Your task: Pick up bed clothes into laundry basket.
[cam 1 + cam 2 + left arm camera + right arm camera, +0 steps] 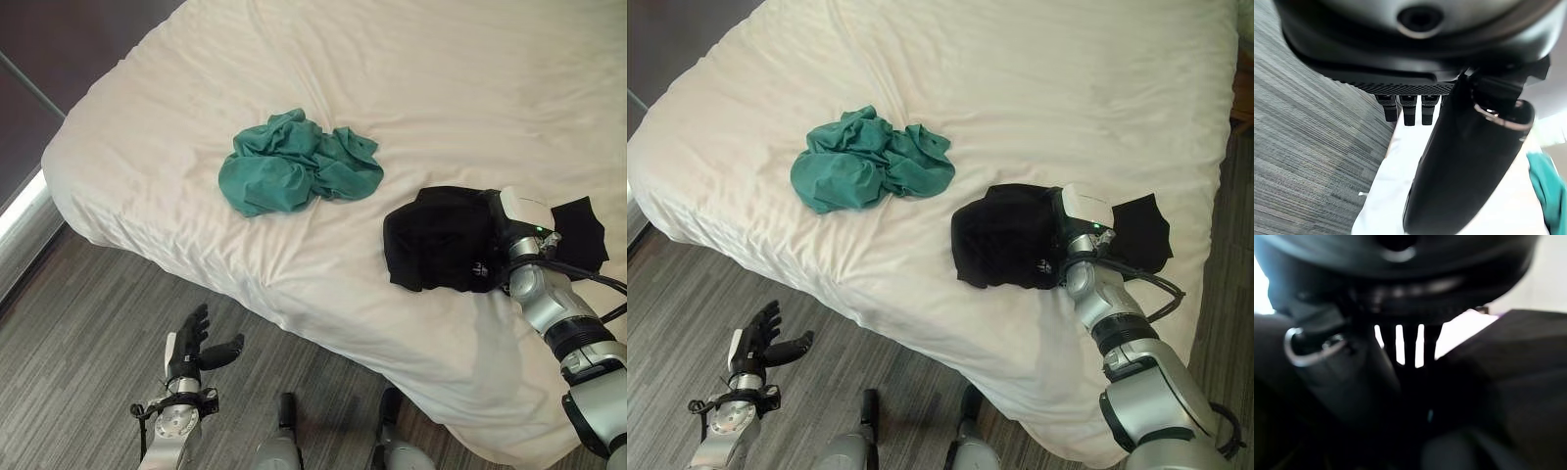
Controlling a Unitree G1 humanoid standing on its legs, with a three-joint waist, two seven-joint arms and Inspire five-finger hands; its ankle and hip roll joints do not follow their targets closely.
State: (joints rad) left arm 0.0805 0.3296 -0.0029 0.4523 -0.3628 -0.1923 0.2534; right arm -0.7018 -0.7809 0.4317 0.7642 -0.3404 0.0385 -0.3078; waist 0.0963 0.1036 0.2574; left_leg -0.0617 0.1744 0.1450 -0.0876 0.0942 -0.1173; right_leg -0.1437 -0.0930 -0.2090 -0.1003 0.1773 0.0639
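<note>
1. Near the middle of the bed [470, 78], a crumpled green garment [294, 162] was seen lying on the cream sheet.
2. Toward the bed's near right edge, a black garment [436, 240] was bunched up, well apart from the green one.
3. The right hand [487, 257] was pressed into the black garment; whether its fingers were closed on the cloth could not be told, as they were buried in the dark fabric.
4. Off the bed's near corner, the left hand [191, 348] was held over the grey striped floor [78, 333], fingers straight and spread, nothing in it.
</note>
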